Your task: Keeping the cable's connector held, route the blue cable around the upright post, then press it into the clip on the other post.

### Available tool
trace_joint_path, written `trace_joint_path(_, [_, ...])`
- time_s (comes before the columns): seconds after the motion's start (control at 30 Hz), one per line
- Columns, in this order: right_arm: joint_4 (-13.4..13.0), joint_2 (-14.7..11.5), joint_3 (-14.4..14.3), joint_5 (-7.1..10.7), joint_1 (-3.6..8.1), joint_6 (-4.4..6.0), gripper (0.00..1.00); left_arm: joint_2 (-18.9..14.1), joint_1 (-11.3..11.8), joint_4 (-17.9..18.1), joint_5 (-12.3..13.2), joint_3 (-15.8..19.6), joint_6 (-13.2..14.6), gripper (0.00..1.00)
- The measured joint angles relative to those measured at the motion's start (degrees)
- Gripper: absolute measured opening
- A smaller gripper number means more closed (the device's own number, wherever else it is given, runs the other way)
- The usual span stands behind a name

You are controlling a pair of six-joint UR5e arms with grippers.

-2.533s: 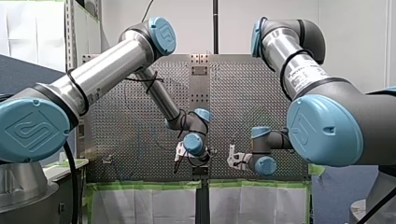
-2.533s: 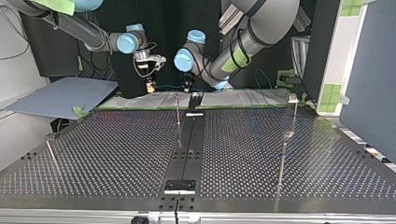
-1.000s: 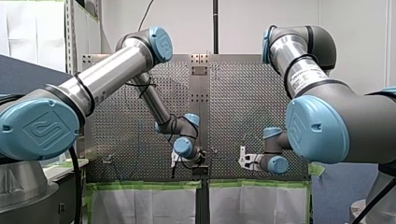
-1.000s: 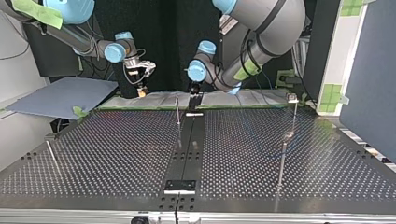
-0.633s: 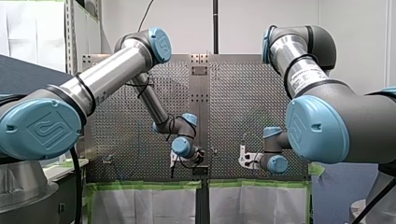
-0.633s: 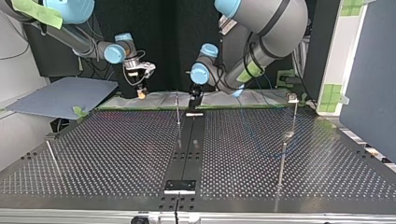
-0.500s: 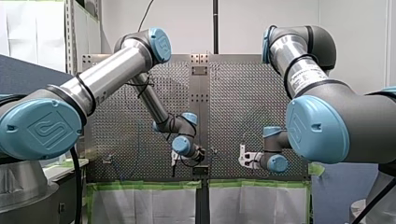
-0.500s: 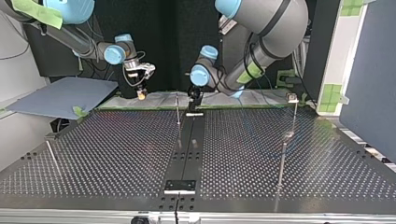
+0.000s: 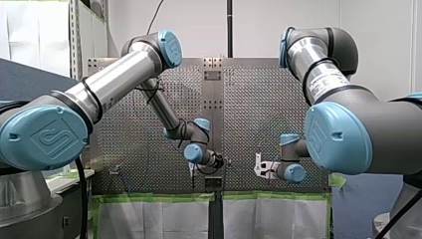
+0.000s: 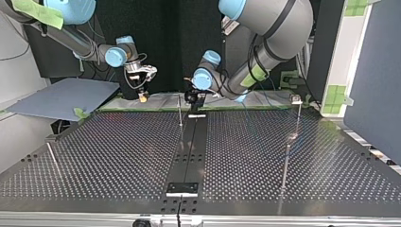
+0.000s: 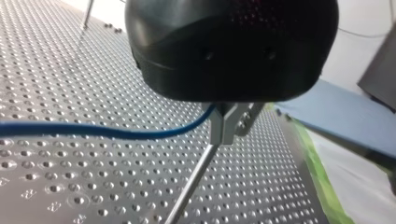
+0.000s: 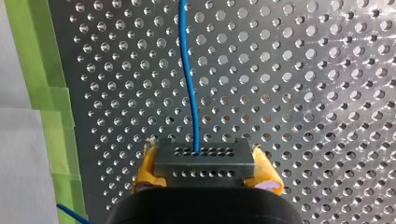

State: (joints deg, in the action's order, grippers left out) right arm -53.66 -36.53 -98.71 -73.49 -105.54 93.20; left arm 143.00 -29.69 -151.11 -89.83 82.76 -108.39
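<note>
Our left hand [image 11: 225, 133] has rolled over and swung in to the upright post [image 11: 189, 184] — fingers pinch the blue cable [image 11: 116, 132] right at the post's tip. Right hand [image 12: 205, 170] grips the connector [image 12: 204, 158] over the surface [image 10: 118, 156] — the wrap can likely start.

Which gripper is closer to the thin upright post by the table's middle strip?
Left. My left gripper is right beside the post; my right gripper hangs apart, toward the top view's left.
</note>
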Motion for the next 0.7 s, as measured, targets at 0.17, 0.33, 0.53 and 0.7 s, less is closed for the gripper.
trace_joint_path(0.17, [0.2, 0.0, 0.2, 0.00, -0.05, -0.01, 0.00, 0.4, 0.0, 0.7, 1.9, -0.2, -2.9, 0.01])
trace_joint_path(0.33, [0.2, 0.0, 0.3, 0.00, -0.13, -0.01, 0.00, 2.6, -0.1, 0.5, 2.3, -1.5, -4.8, 0.01])
trace_joint_path(0.53, [0.2, 0.0, 0.3, 0.00, -0.15, 0.07, 0.00, 4.5, 0.1, 1.0, 1.9, -2.7, -5.2, 0.01])
trace_joint_path(0.7, [0.0, 0.0, 0.5, 0.00, -0.03, 0.17, 0.00, 4.7, 0.2, 0.6, 2.0, -3.9, -5.5, 0.01])
